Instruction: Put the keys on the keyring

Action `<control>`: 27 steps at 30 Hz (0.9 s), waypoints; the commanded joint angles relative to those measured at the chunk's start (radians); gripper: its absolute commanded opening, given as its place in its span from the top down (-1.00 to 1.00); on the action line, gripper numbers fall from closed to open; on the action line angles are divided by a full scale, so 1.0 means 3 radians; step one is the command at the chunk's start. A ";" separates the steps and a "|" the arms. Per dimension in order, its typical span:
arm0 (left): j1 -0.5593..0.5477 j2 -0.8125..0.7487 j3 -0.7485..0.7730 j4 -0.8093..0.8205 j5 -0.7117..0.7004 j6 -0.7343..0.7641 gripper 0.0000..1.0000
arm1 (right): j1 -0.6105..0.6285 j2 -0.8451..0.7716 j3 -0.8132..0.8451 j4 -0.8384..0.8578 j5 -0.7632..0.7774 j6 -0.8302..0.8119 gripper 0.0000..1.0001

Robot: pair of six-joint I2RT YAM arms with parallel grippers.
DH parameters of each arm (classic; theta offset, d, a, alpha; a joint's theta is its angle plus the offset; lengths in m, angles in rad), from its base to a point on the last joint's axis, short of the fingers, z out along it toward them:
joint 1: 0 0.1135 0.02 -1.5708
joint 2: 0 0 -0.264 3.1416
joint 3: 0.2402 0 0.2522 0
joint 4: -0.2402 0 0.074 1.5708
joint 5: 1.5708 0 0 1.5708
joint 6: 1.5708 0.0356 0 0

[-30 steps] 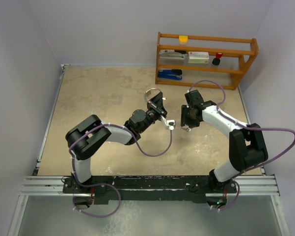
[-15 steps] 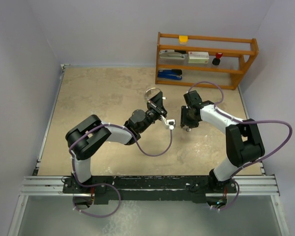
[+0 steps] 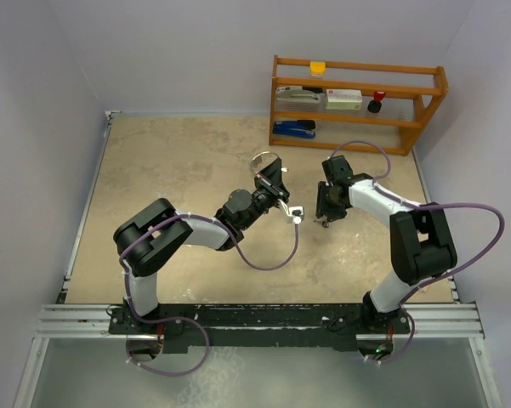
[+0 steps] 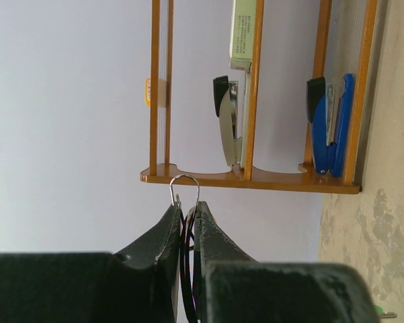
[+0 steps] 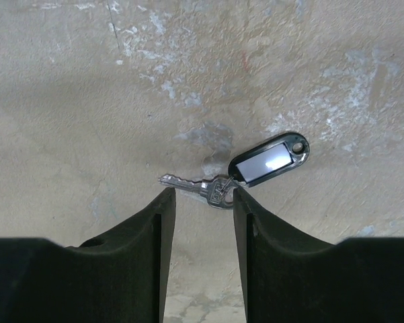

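My left gripper (image 3: 272,176) is shut on the thin silver keyring (image 3: 261,159) and holds it up above the table. In the left wrist view the ring's wire loop (image 4: 185,183) sticks out just past my left gripper (image 4: 187,210). My right gripper (image 3: 326,212) is open and low over the table. In the right wrist view my right gripper (image 5: 202,196) straddles a small silver key (image 5: 200,187) lying flat on the table. A black tag with a clear window (image 5: 269,160) is attached to the key. A speck of green (image 4: 380,311) shows on the table at the left wrist view's corner.
A wooden shelf rack (image 3: 357,93) stands at the back right and holds a blue stapler (image 3: 293,129), a black and silver stapler (image 4: 227,121) and small items. Walls close in the table on the left, back and right.
My right arm has folded its elbow in and the right gripper has shifted slightly over the key. The left arm and the keyring have not moved.
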 commanded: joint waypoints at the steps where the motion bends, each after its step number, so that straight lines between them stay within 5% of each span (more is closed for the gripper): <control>1: 0.0006 -0.0076 0.0042 0.0289 0.0028 -0.0064 1.00 | -0.0032 0.0036 -0.0004 0.0057 0.0032 0.0035 0.18; 17: 0.0006 -0.0086 0.0035 0.0322 0.0021 -0.0091 1.00 | -0.0066 0.0104 -0.0041 0.0107 -0.0043 0.0030 0.30; 27: 0.0006 -0.0084 0.0025 0.0348 0.0062 -0.0122 1.00 | -0.0083 0.0144 -0.0044 0.0117 -0.0025 0.0030 0.60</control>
